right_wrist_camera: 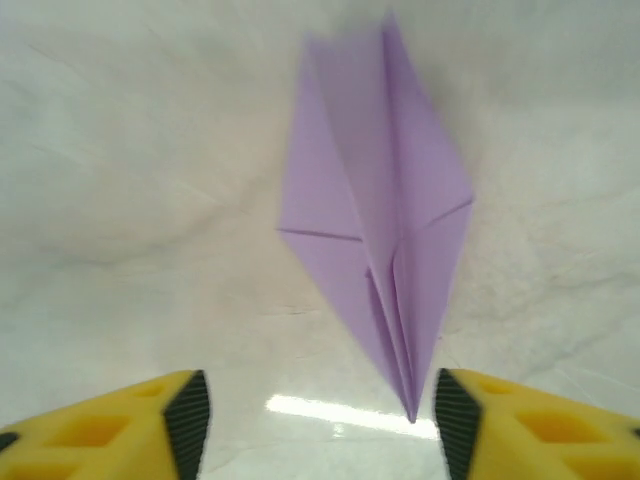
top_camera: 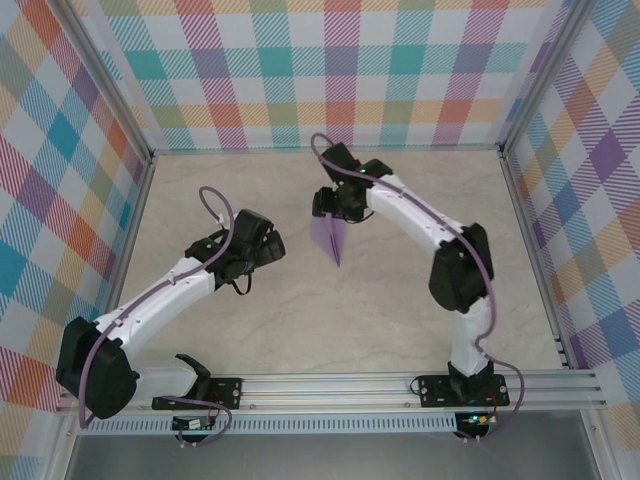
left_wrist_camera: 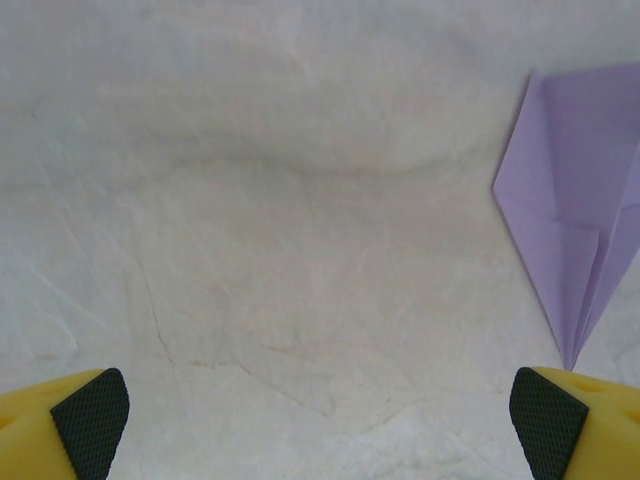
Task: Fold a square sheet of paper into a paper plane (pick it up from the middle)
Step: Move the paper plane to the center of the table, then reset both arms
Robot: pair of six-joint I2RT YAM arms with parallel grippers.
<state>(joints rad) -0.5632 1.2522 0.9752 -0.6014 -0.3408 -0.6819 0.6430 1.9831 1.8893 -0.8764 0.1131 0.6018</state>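
Note:
The lavender square sheet of paper now has the shape of a paper plane [top_camera: 331, 239], a slim dart with a centre crease lying on the pale table. My right gripper [top_camera: 334, 207] hovers over its far end, open. In the right wrist view the paper plane [right_wrist_camera: 375, 220] points its sharp tip between the yellow fingers [right_wrist_camera: 150, 420], close to the right pad and free of both; the right gripper [right_wrist_camera: 320, 420] holds nothing. My left gripper [top_camera: 272, 246] stands open to the plane's left. In its wrist view the left gripper [left_wrist_camera: 320, 430] is wide apart, with the paper plane [left_wrist_camera: 575, 210] at the right edge.
The marbled table [top_camera: 300, 310] is ringed by checked walls [top_camera: 330, 70] with metal posts at the back corners. An aluminium rail [top_camera: 340, 390] carrying both arm bases runs along the near edge. Purple cables [top_camera: 222, 215] loop over each arm.

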